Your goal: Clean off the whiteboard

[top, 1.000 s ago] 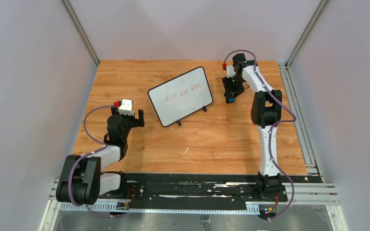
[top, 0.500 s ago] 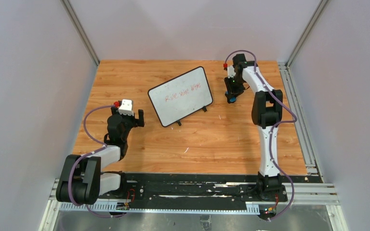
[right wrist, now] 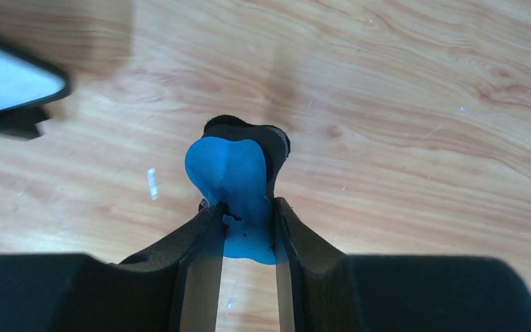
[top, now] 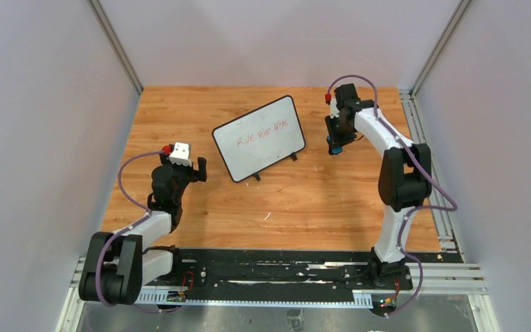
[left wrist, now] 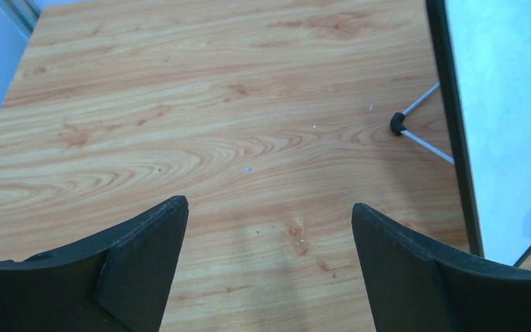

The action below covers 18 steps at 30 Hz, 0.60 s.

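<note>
Far middle of the light wooden tabletop [top: 304, 200]: small rectangular whiteboard [top: 259, 138] with a thin black rounded-corner frame, propped on two little black feet, set at a slant with its left end nearer. Carries a line of red handwriting [top: 263, 133] across the white face, not wiped off.

Just right of the board and apart from it: right gripper [top: 332, 138], pointing down at the tabletop. Clamps a small blue-and-black eraser block [right wrist: 229, 173] between fingers [right wrist: 193, 242] drawn close together. In the right wrist view, shows the blue part sticking out past the tips, the black part behind it, and a black-framed corner of the board at the upper left. Cannot tell whether the block touches the wood.

To the near left of the board: left gripper [top: 195, 168], fingers spread wide, with nothing between them. In the left wrist view, looks over wood grain, with the board's framed edge along the right side and thin grey support rods [left wrist: 418, 104] meeting at a black tip beside it.
</note>
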Each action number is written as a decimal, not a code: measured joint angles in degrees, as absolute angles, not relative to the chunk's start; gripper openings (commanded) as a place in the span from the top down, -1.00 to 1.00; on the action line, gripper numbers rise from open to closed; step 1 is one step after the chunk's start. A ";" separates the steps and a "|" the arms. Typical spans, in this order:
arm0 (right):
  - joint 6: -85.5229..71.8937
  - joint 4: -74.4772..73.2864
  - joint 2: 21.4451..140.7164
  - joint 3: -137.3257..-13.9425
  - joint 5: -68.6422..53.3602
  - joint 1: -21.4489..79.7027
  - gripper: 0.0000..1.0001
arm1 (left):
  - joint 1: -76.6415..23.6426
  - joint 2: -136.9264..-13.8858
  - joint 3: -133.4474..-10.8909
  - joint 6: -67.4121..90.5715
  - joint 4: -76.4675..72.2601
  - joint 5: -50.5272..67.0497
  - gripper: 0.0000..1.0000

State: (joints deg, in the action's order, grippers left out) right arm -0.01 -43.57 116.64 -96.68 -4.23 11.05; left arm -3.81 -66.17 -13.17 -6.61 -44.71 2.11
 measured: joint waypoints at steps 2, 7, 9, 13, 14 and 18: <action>-1.17 -40.38 110.93 -91.77 -3.07 12.97 0.99 | -3.55 -65.12 -13.17 -6.90 -44.60 3.01 -0.79; -3.51 -33.67 101.30 -82.96 -0.32 17.26 0.99 | -1.74 -64.10 -13.19 -7.11 -43.00 7.60 -0.72; -4.47 -31.57 98.98 -79.88 0.47 18.52 0.99 | -0.78 -64.23 -13.47 -7.09 -41.23 9.98 -0.70; -5.96 -29.06 96.49 -75.11 1.43 19.51 0.99 | 1.26 -64.97 -15.18 -7.07 -38.04 16.19 -0.64; -6.24 -28.69 96.01 -74.22 1.61 19.75 0.99 | 1.76 -65.10 -15.59 -7.09 -37.45 18.06 -0.63; -6.72 -27.66 94.19 -71.94 2.44 21.56 0.99 | 3.36 -65.14 -16.84 -7.09 -35.22 24.88 -0.67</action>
State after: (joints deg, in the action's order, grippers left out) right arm -6.72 -27.66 94.19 -71.94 2.44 21.56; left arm 3.36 -65.14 -16.84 -7.09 -35.22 24.88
